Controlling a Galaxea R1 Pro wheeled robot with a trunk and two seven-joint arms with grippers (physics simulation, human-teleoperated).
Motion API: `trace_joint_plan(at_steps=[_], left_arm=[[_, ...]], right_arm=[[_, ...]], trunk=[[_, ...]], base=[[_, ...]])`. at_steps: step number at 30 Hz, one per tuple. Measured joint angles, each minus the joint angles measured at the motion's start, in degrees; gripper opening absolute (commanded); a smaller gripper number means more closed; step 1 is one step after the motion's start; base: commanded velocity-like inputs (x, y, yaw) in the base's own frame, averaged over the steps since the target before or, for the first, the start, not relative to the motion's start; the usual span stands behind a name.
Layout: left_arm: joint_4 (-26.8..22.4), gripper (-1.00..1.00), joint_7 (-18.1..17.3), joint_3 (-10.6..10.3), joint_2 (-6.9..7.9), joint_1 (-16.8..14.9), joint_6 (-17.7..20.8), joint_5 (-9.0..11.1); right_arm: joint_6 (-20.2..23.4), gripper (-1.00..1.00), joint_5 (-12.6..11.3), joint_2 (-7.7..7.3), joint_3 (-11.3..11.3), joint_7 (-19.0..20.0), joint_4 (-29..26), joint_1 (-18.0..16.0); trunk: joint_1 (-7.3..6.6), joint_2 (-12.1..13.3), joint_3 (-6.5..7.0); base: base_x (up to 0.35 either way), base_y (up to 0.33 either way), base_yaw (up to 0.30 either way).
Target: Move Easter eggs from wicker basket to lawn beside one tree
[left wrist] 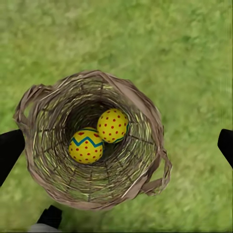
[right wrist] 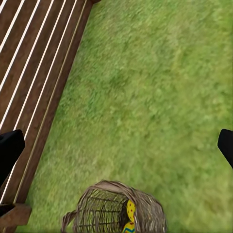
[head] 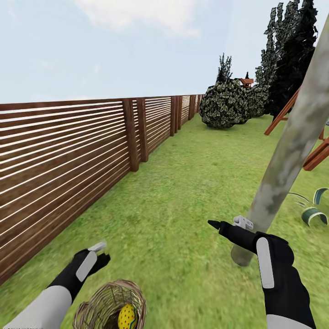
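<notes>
Head view: the wicker basket (head: 111,305) is seen resting on the lawn (head: 183,192) at the lower edge, with one Easter egg (head: 127,316) visible inside it. The left gripper (head: 101,254) is held above and just beyond the basket rim; its fingers are spread and nothing is held between them. The right gripper (head: 228,224) is raised over the grass well apart from the basket, close to the base of the tree (head: 292,151), whose pale mottled trunk is shown leaning across the frame. Its jaws are likewise released and empty. A brown slatted fence (head: 68,151) is seen bordering the lawn on the left-arm side; round bushes (head: 225,104) and dark cypresses (head: 292,50) are shown at the far end.

Left wrist view: the basket (left wrist: 92,141) is centred directly beneath the parted jaws, whose dark fingertips (left wrist: 9,153) are seen at either side, clear of the wicker. Two eggs are shown touching at the basket's bottom: one with a blue zigzag band (left wrist: 86,145) and one showing only red dots (left wrist: 112,125).

Right wrist view: the jaws are seen wide apart over bare grass (right wrist: 155,97). The basket (right wrist: 114,208) lies beyond them near the frame edge, two eggs (right wrist: 129,213) partly visible through its open mouth, and the fence (right wrist: 34,87) runs alongside.
</notes>
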Motion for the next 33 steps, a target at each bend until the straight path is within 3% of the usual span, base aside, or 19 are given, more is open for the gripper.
trace_joint_plan(at_steps=[8,33], left_arm=[[2.15,1.0,0.08,0.06,0.43,-0.02,-0.9,0.04],[2.2,1.0,0.11,0.09,0.91,-0.02,-0.9,0.12]], right_arm=[[0.0,1.0,0.02,0.0,0.01,0.25,-0.03,0.02],[0.0,1.0,0.02,0.0,0.09,0.28,-0.03,0.01]], trunk=[[1.76,-3.22,-1.44],[7.04,-12.88,-5.77]], base=[[0.0,0.0,0.0],[0.0,0.0,0.0]])
